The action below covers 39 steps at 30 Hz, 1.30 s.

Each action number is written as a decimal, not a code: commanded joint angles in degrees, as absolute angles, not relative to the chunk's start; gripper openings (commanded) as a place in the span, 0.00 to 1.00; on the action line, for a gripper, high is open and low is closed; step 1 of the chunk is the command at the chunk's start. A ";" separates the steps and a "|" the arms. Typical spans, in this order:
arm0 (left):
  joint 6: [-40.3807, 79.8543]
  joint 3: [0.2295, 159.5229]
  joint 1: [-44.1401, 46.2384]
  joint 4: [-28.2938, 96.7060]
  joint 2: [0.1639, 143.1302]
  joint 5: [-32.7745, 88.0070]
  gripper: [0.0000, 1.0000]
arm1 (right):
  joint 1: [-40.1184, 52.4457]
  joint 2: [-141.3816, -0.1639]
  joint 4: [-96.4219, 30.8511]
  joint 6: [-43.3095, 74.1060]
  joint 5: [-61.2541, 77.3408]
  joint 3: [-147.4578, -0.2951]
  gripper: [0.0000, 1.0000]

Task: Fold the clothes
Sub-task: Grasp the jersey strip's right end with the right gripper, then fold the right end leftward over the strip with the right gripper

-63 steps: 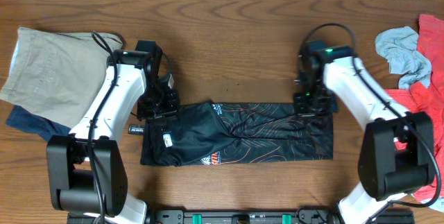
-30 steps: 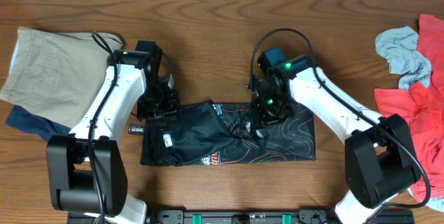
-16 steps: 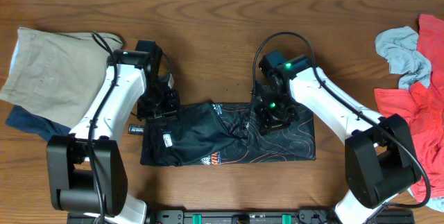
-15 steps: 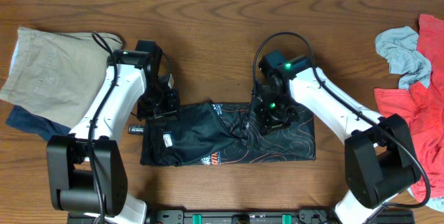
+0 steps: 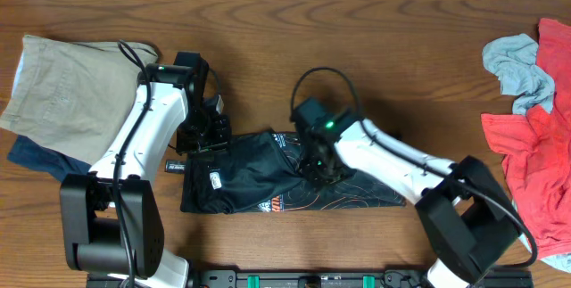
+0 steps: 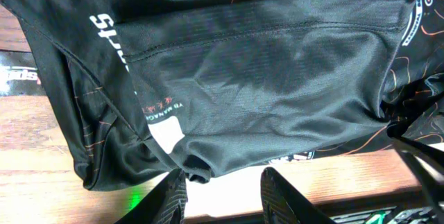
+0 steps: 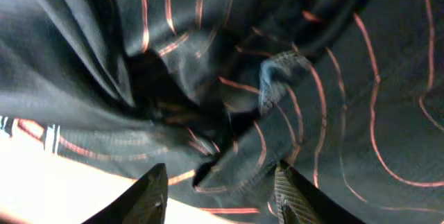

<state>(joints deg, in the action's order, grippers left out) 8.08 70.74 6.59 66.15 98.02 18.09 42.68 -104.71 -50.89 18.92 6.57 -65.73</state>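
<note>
Jersey (image 5: 241,176): lies between both arms, long axis left to right.
Right gripper (image 5: 317,165): fingers spread, low over the jersey's middle, bunched cloth directly below.
Left gripper (image 5: 203,138): fingers apart, at the jersey's far-left corner.
Nearer arm for the right end: probably the right.

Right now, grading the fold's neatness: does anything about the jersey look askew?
Yes. The jersey bunches into a crumpled ridge at its middle, by the right gripper, but its right end lies roughly square.
</note>
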 commanded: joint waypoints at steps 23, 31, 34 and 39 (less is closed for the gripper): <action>8.19 70.72 6.68 66.54 97.10 18.39 0.37 | 47.97 -103.42 -49.21 29.08 -5.52 -62.02 0.01; 8.16 70.72 6.68 66.52 97.10 18.39 0.37 | 47.97 -103.37 -51.05 19.22 16.51 -62.22 0.01; 8.16 70.72 6.68 66.52 97.10 18.39 0.37 | 47.97 -103.37 -52.29 19.22 17.10 -62.22 0.01; 8.19 70.72 6.68 66.57 97.10 18.39 0.37 | 47.94 -103.37 -52.60 20.14 14.20 -62.19 0.01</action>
